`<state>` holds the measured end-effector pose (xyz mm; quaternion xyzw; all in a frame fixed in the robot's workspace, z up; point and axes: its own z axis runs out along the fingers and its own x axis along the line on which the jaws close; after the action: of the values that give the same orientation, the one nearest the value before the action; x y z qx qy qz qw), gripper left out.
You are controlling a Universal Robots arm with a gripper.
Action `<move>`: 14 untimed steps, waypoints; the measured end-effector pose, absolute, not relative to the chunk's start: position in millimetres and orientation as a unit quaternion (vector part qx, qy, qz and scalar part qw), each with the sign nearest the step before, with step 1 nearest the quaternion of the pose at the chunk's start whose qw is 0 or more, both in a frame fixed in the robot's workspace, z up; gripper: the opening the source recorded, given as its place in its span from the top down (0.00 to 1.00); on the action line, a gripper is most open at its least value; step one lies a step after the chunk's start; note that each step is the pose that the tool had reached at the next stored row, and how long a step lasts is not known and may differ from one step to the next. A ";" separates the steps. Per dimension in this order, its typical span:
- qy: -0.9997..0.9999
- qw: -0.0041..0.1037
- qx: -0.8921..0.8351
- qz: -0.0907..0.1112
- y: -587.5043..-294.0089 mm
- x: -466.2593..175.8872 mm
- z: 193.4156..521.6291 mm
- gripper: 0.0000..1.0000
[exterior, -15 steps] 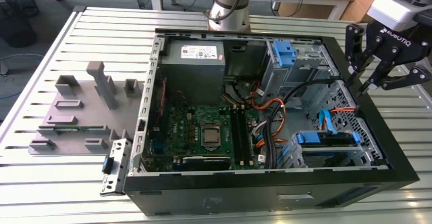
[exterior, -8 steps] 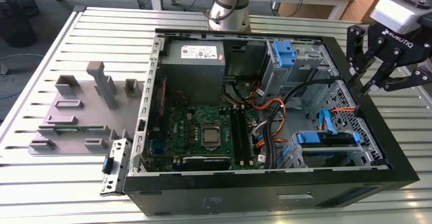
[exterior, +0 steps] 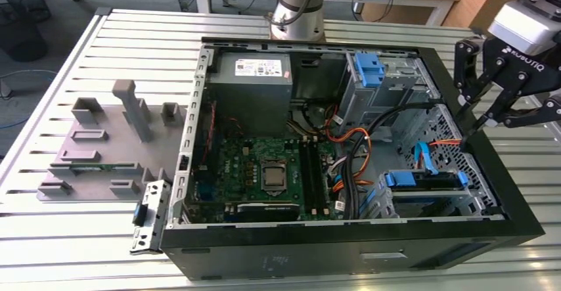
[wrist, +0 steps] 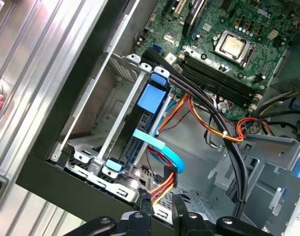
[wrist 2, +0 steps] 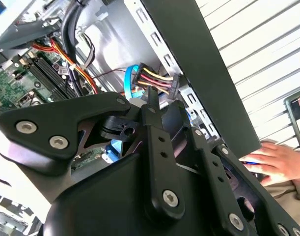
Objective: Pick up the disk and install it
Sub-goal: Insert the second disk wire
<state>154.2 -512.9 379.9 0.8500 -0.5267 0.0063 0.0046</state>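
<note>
Mostly installed, judging by the disk (exterior: pixel 424 180) seated in the lower drive cage (exterior: pixel 475 167). Hovering above with gripper (exterior: pixel 473 125) slightly spread, empty, near the power connector (wrist: pixel 163 184). Probably calls for fine alignment there.

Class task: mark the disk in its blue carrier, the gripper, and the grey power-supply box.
disk (exterior: pixel 424 180): exterior view, blue carrier edge, inside the drive cage.
gripper (exterior: pixel 479 121): exterior view, between the fingertips.
power-supply box (exterior: pixel 251 87): exterior view, grey side face.

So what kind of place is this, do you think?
Probably a robotics lab or test bench: an open computer case lies on a slotted metal table, a grey fixture block beside it, desks behind, and the arm's gripper at the case's edge.
</note>
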 end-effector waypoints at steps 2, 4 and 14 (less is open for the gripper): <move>-0.526 0.005 0.850 0.006 -513.8 154.4 379.2 0.69; -0.523 0.005 0.852 0.006 -513.9 155.0 378.1 0.69; -0.507 0.007 0.862 0.003 -514.7 161.2 373.4 0.69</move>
<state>161.2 -514.7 373.4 0.8618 -0.5072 0.0027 0.0066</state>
